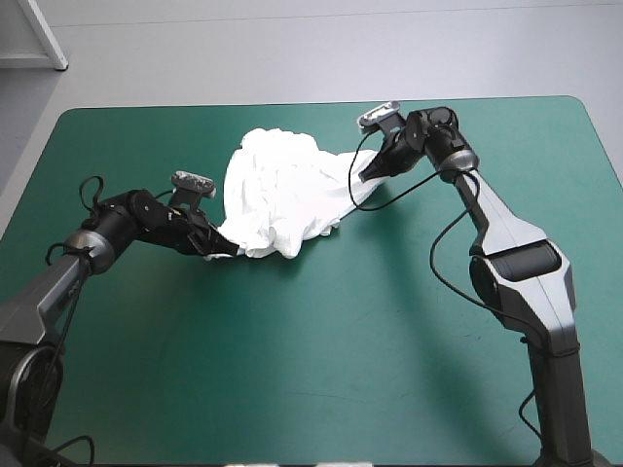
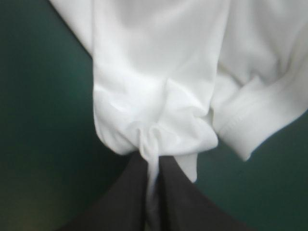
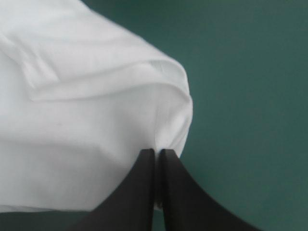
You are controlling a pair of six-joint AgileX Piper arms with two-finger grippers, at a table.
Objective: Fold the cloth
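My left hand [image 2: 152, 161]: black fingers all but closed, pinching bunched white edge of T-shirt [image 1: 287, 195], fabric puckered at the nip. My right hand [image 3: 157, 153]: likewise nipped on soft rolled edge.

T-shirt sits between both hands, crumpled heap on table [image 1: 341, 350], toward far middle. Left hand at its near-left corner, right hand at its far-right edge, the left one closer. Long axis runs hand to hand, on a diagonal.

Judgement: next move is drawing hands apart along that line to spread it.

Thin limp knit, deep folds. Sleeve [image 2: 250, 130] with stitched cuff just beside left hand. Teal-green cover smooth, matte.
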